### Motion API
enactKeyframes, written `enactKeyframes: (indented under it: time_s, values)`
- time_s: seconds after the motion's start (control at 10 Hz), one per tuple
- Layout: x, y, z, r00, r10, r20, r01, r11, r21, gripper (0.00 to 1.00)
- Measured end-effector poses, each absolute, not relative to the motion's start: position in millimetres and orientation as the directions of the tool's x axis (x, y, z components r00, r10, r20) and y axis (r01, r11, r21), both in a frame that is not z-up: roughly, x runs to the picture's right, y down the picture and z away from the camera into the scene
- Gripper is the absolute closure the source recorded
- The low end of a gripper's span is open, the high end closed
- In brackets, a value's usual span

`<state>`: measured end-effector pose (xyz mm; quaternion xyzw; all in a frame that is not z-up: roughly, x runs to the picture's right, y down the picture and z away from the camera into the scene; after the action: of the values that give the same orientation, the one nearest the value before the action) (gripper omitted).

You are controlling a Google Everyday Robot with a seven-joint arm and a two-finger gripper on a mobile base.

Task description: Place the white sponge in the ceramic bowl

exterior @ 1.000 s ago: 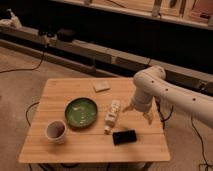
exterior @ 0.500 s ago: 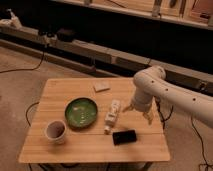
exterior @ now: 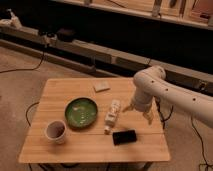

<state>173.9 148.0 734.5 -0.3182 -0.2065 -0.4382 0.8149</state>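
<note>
The white sponge [exterior: 101, 86] lies flat near the far edge of the wooden table [exterior: 55, 92]. The ceramic bowl [exterior: 81, 112], green inside with a darker rim, sits left of centre and looks empty. My gripper [exterior: 139, 111] hangs over the right side of the table, beside the white bottle, well right of the bowl and nearer than the sponge. It holds nothing that I can see.
A white labelled bottle [exterior: 112, 116] lies on its side between the bowl and the gripper. A black flat phone-like object [exterior: 124, 136] lies near the front edge. A pale mug with a dark inside [exterior: 55, 131] stands at the front left. Cables run along the floor.
</note>
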Motion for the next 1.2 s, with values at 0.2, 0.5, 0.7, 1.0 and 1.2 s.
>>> enactKeyframes:
  time_s: [0.2,0.5,0.7,1.0,1.2]
  values:
    - [173.8,148.0,734.5,0.531,-0.583,0.615,0.846,0.414,-0.338,0.2]
    - [173.9,148.0,734.5,0.531,-0.583,0.615,0.846,0.414,-0.338,0.2]
    - [173.8,148.0,734.5,0.531,-0.583,0.615,0.846,0.414,-0.338,0.2]
    - [177.5,143.4,738.6,0.535,-0.587,0.607,0.843,0.417,-0.34,0.2]
    - [187.1,123.7,754.7,0.544,-0.604,0.583,0.838,0.426,-0.341,0.2]
